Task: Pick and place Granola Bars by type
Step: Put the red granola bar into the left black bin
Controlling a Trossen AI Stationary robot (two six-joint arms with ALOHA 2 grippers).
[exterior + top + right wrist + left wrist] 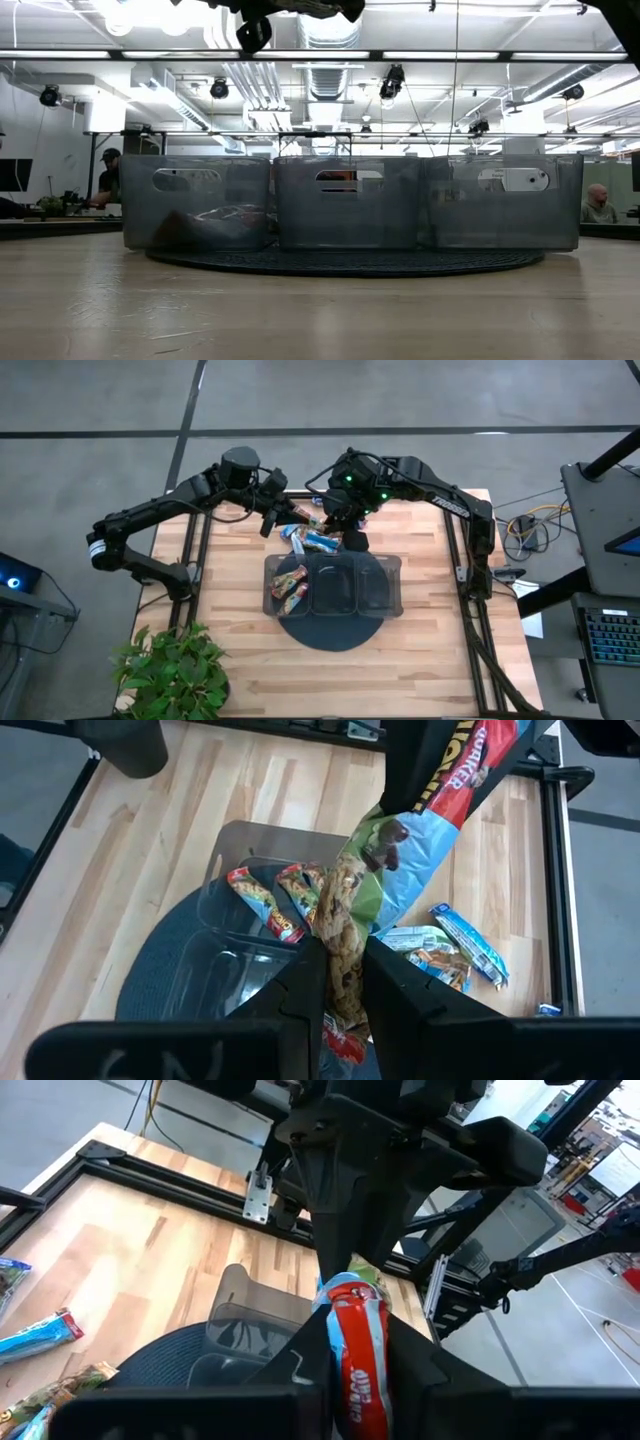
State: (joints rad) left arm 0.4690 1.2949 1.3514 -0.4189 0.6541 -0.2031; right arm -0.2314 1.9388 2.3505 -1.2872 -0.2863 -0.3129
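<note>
One reddish-orange multicolour Granola Bar (400, 850) hangs in the air between both grippers, above the table's far middle. My left gripper (355, 1335) and my right gripper (340, 965) are each shut on an end of it, facing each other. Several light blue bars (310, 540) lie flat on the wood just beyond the tray. Reddish bars (290, 586) lie in the left compartment of the dark three-compartment tray (392, 562). The other two compartments look bare. My left gripper pinches the bar's red end (358, 1370) between its two fingers, coming roughly level from the table's left and lying along the bar. The bar is lifted clear of the table. My right gripper pinches the opposite end, the one with the printed oat picture (342, 945), between its two fingers. It comes from the table's right, along the bar. The bar spans the gap to the other gripper, clear of the table.
The tray sits on a round dark mat (335, 628) in the table's middle. A potted plant (170, 670) stands at the near left corner. Black frame rails (462, 560) run along both sides. People (598, 205) sit far off in the room.
</note>
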